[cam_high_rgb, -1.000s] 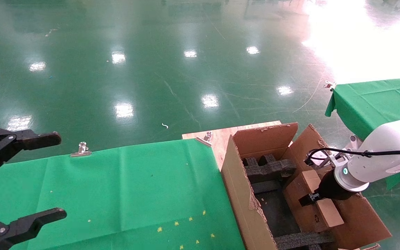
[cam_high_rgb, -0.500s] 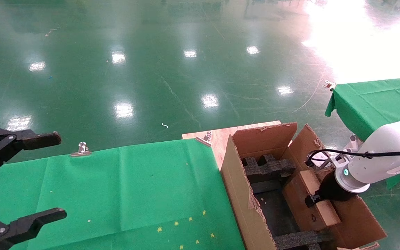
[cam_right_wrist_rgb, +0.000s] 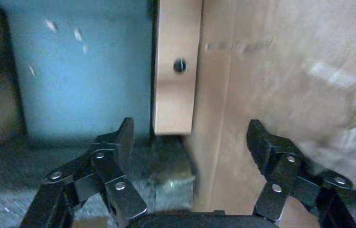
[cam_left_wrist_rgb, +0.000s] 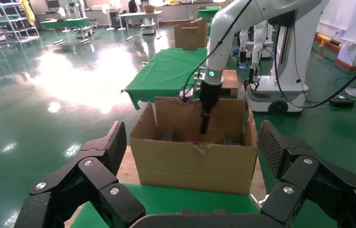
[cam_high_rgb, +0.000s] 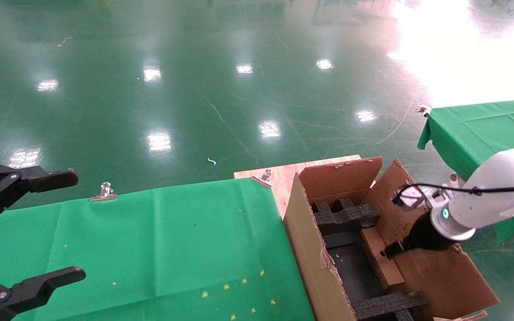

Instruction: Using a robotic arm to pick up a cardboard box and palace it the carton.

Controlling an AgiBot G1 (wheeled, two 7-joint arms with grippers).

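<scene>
The right gripper on the robotic arm is standing released: in its wrist view the two black fingers are spread wide with nothing between them, and the cardboard box is lying beyond their tips, its round hole facing the camera. Half a second ago the same gripper was clenched on that box, holding it above the carton's right side; now the cardboard box is sitting on edge down inside the carton, close along the right wall, between the black foam inserts. The gripper is hanging just over the box's upper edge, and whether it is touching it cannot be told. Judging by this, the drop is done and the arm only needs to be lifting clear of the flaps. The left gripper is parked open over the green worktop, well apart from the carton.
</scene>
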